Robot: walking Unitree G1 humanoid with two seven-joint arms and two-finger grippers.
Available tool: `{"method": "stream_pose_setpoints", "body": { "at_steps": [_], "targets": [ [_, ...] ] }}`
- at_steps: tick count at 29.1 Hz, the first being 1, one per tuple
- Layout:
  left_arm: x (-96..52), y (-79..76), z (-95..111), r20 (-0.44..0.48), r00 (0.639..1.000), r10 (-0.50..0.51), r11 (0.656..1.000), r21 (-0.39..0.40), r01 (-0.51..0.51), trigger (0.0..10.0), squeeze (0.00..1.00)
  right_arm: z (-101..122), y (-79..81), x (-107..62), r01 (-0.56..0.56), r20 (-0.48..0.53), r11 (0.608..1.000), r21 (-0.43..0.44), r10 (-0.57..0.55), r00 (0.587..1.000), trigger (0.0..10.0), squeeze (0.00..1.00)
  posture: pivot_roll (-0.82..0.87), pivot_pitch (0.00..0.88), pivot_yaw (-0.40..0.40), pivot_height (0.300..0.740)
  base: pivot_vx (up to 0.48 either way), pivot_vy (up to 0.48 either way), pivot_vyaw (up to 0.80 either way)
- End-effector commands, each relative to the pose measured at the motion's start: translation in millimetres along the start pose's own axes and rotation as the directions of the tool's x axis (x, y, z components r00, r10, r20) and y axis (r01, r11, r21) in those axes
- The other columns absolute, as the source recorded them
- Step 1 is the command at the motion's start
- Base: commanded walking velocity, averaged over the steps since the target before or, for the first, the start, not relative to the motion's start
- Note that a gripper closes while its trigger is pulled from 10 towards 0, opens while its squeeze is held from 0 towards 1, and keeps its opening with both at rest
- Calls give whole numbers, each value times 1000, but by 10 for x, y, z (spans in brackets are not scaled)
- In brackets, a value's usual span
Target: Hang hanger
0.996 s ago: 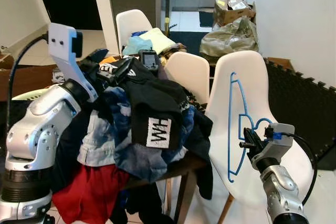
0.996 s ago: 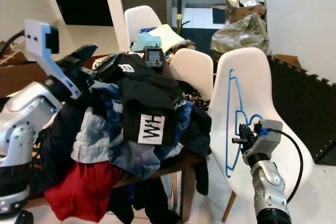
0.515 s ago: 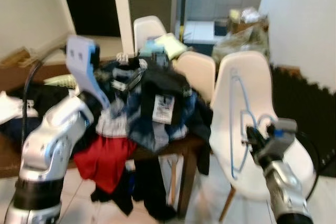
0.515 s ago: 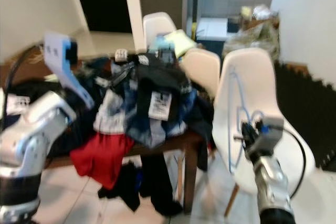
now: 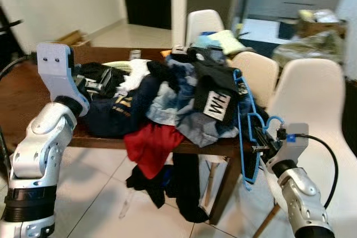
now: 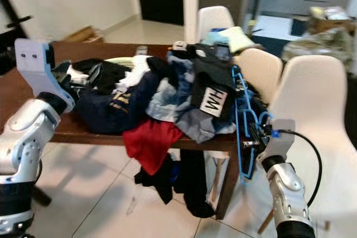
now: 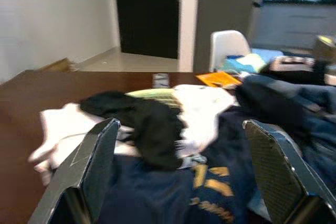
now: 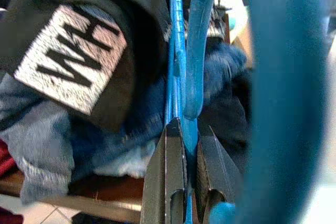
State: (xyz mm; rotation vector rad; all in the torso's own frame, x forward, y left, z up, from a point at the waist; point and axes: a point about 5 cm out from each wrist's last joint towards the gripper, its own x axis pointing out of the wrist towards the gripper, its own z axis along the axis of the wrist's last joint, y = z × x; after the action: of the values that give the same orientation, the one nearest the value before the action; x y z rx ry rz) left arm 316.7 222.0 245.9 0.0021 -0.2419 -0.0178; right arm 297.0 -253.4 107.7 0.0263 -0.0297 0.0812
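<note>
A thin blue hanger (image 5: 241,143) hangs upright in front of the table's right end. My right gripper (image 5: 260,140) is shut on its lower wire beside the hook. In the right wrist view the two black fingers (image 8: 170,171) pinch the blue hanger (image 8: 195,51) close up, with a black garment with a white patch (image 8: 73,56) behind. My left gripper (image 7: 181,127) is open, held over the left part of the clothes pile (image 5: 167,98) with nothing between its fingers.
A brown wooden table (image 5: 22,93) carries the heap of clothes; a red garment (image 5: 148,143) droops over its front edge. White chairs stand at the right (image 5: 312,93) and behind the table (image 5: 203,20). Tiled floor (image 5: 100,193) lies in front.
The whole view has swung left, so the camera moved. The hanger, still gripped, now stands before the clothes pile instead of the white chair. The left gripper has come down a little.
</note>
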Motion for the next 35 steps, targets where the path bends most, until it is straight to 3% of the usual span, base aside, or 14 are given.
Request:
{"method": "stream_pose_setpoints", "body": {
  "at_steps": [1, 7, 18, 25, 33, 35],
  "targets": [
    [-20, 83, -14, 5, 999, 41, 999, 7, -41, 10000, 0, -34, 40, 5, -9, -20, 1000, 12, 10, 1000, 10000, 0, 30, 4, -27, 740, 0, 0, 800],
    [-7, 169, 90, 64, 996, 59, 998, 13, -60, 10000, 0, 17, -33, 20, 47, -5, 998, 33, -47, 999, 10000, 0, 31, 3, -30, 740, 44, 0, 267],
    [9, 298, 163, 116, 991, 73, 997, 21, -76, 10000, 0, 53, -112, 30, 103, -9, 994, 33, -103, 995, 10000, 0, 25, 7, -33, 740, 480, 0, 0],
    [60, 354, 342, 170, 982, 87, 995, 28, -93, 10000, 0, 124, -135, 47, 116, 9, 992, 40, -117, 993, 10000, 0, 22, 7, -33, 740, 480, 0, 0],
    [60, 383, 264, 126, 987, 97, 995, 20, -100, 10000, 0, 128, -127, 51, 117, 9, 992, 40, -118, 993, 10000, 0, 26, 11, -31, 740, 400, 0, 0],
    [55, 323, 184, 93, 992, 85, 996, 1, -86, 10000, 0, 121, -126, 47, 119, 5, 992, 41, -120, 993, 10000, 0, 29, 12, -30, 740, 0, 0, 0]
  ]
}}
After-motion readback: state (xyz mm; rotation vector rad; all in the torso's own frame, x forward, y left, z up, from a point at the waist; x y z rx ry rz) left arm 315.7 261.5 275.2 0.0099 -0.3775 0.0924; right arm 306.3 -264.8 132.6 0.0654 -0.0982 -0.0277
